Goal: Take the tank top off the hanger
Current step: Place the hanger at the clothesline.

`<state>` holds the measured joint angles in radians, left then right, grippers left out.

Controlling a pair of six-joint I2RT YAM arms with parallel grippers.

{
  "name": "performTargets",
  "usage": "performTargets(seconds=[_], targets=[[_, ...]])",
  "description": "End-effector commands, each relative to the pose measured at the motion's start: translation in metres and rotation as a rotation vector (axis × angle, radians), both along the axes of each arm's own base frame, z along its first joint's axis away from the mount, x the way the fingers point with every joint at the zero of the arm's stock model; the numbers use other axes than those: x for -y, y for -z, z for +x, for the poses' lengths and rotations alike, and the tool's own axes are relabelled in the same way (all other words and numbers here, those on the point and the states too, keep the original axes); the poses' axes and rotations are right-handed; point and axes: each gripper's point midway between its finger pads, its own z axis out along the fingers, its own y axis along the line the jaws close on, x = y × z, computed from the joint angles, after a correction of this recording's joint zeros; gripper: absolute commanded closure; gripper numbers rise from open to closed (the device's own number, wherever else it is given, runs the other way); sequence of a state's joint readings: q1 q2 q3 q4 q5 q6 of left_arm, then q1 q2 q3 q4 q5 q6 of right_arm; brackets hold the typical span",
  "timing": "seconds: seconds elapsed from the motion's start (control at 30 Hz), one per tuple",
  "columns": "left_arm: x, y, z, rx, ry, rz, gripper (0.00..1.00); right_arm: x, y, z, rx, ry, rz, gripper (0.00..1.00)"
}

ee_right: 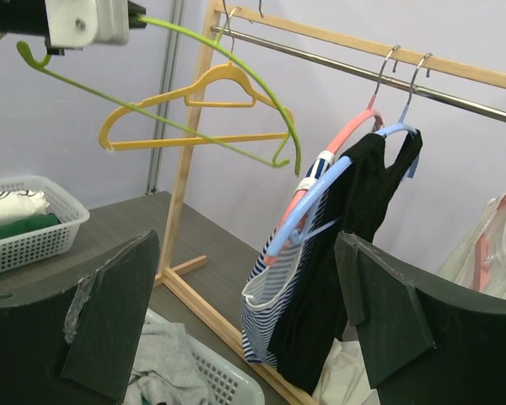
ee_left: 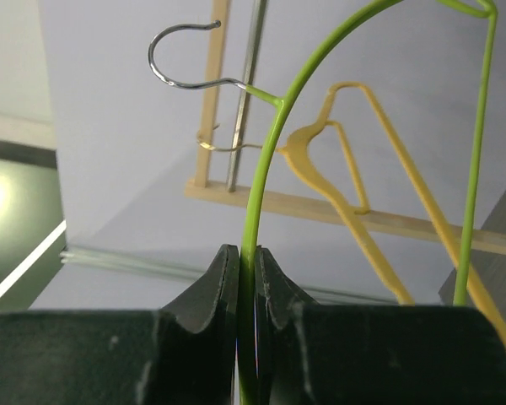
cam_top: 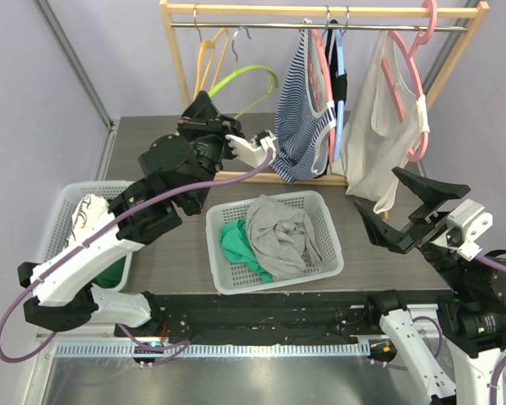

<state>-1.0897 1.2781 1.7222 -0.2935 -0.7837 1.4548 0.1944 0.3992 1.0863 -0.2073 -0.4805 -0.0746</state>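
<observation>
1. Hold bare green hanger (ee_left: pixel 255 211) pinched in narrow left jaws; leave right jaws wide, empty.
2. Note grey garment (cam_top: pixel 278 232), likely the tank top, in basket (cam_top: pixel 278 279) below left jaws.
3. Hang it on rail (cam_top: pixel 261 26) above left jaws, avoiding striped top (cam_top: pixel 299 139) just right.

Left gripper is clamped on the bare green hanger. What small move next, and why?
Probably ease the left gripper toward the rail so the hook of the green hanger catches beside the yellow hanger: it carries no garment, its hook looks free of the rail, and a grey garment already lies in the basket.
</observation>
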Motion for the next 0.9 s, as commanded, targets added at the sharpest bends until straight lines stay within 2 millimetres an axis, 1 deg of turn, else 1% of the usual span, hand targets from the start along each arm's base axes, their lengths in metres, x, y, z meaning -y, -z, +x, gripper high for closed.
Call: performTargets(seconds=[0.0,0.03,0.07,0.1,0.13,0.17,0.3,0.4,0.5,0.63,0.67,0.73,0.77,0.87], targets=[[-0.052,-0.059,-0.022,0.154,-0.146,-0.238,1.00,0.001,-0.004,-0.001,0.020,0.006,-0.013,0.07],[-0.052,-0.058,-0.022,0.161,-0.163,-0.243,1.00,0.000,-0.004,-0.002,0.021,0.004,-0.015,0.07],[-0.057,-0.064,-0.024,0.193,-0.187,-0.264,1.00,0.000,-0.003,-0.001,0.017,0.003,-0.017,0.07],[-0.058,-0.066,-0.025,0.210,-0.200,-0.276,1.00,0.000,-0.003,0.000,0.015,0.002,-0.018,0.07],[-0.057,-0.065,-0.024,0.220,-0.220,-0.268,1.00,-0.001,-0.003,0.000,0.015,0.000,-0.018,0.07],[-0.057,-0.060,-0.022,0.213,-0.255,-0.258,1.00,-0.001,-0.002,0.000,0.015,0.000,-0.019,0.07],[-0.049,-0.051,-0.019,0.212,-0.304,-0.223,1.00,-0.001,-0.001,0.003,0.005,-0.001,-0.021,0.07],[-0.045,-0.046,-0.022,0.195,-0.293,-0.220,1.00,-0.001,-0.001,0.002,0.007,0.001,-0.025,0.07],[-0.041,-0.046,-0.026,0.187,-0.278,-0.222,1.00,-0.001,0.000,0.002,0.005,0.001,-0.029,0.07],[-0.036,-0.042,-0.023,0.176,-0.287,-0.203,1.00,-0.001,-0.001,0.001,0.011,0.003,-0.035,0.07],[-0.032,-0.039,-0.021,0.173,-0.290,-0.191,1.00,-0.001,-0.001,0.001,0.011,0.002,-0.036,0.07],[-0.031,-0.041,-0.020,0.170,-0.302,-0.201,1.00,-0.001,-0.001,0.001,0.011,0.001,-0.038,0.07],[-0.024,-0.039,-0.018,0.166,-0.307,-0.187,1.00,-0.001,-0.003,0.000,0.015,0.001,-0.038,0.07],[-0.013,-0.030,-0.013,0.153,-0.322,-0.156,1.00,0.000,-0.002,-0.001,0.016,0.004,-0.041,0.07]])
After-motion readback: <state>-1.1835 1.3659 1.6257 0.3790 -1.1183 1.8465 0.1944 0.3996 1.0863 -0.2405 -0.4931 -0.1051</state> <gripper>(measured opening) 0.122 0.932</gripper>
